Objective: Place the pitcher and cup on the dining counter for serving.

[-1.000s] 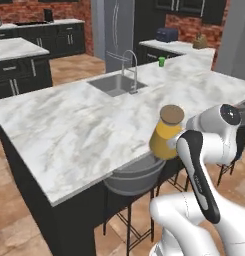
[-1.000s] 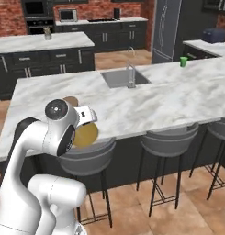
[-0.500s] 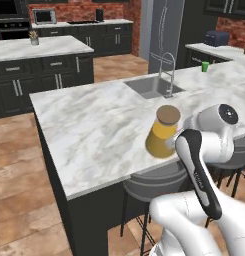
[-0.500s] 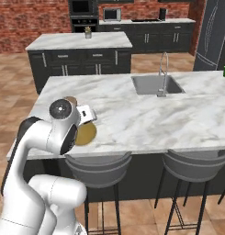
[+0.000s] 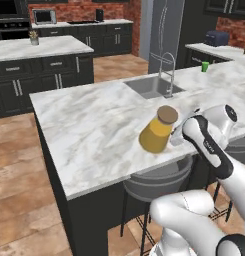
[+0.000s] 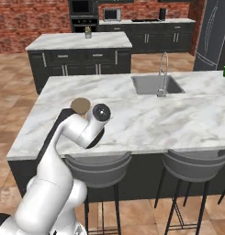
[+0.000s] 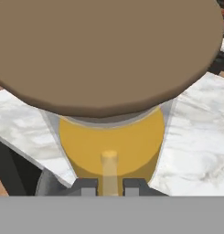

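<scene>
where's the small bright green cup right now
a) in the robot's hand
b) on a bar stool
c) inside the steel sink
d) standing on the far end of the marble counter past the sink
d, the small bright green cup stands on the white-grey veined marble counter well beyond the steel sink, while the hand is shut on the handle of the clear glass pitcher of orange liquid with a brown lid.

stools (image 6: 192,163) — under counter edge | island (image 6: 79,42) — small plant (image 6: 88,32), perhaps
</scene>
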You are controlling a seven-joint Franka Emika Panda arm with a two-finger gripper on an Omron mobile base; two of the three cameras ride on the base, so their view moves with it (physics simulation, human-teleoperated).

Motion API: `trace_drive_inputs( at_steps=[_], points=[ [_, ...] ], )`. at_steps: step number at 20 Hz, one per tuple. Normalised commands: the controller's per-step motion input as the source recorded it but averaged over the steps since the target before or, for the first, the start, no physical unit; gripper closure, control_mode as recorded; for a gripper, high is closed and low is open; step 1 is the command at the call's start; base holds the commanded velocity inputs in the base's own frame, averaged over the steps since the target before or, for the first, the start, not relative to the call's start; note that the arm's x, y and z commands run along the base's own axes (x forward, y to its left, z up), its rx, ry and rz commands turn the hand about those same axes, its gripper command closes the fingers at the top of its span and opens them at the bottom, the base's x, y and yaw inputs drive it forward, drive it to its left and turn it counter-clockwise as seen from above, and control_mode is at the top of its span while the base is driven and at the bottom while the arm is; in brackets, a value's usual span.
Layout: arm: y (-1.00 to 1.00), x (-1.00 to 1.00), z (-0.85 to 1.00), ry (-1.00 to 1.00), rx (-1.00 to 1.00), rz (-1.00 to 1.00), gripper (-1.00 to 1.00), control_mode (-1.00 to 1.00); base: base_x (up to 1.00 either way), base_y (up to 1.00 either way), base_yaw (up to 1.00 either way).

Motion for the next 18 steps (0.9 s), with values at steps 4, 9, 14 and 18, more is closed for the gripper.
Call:
trace_drive_inputs(
  at_steps=[4,9,14,18],
  points=[
    [-0.01,0.71,-0.13,0.05,0.0,0.09,1.0,-1.0,0.0,0.0,0.0],
    [0.0,0.57,0.0,0.09,0.0,0.0,1.0,-1.0,0.0,0.0,0.0],
    [0.0,0.47,-0.11,0.11,-0.02,0.0,1.0,-1.0,0.0,0.0,0.0],
    [0.0,0.36,-0.26,0.03,-0.02,0.0,1.0,-1.0,0.0,0.0,0.0]
  ],
)
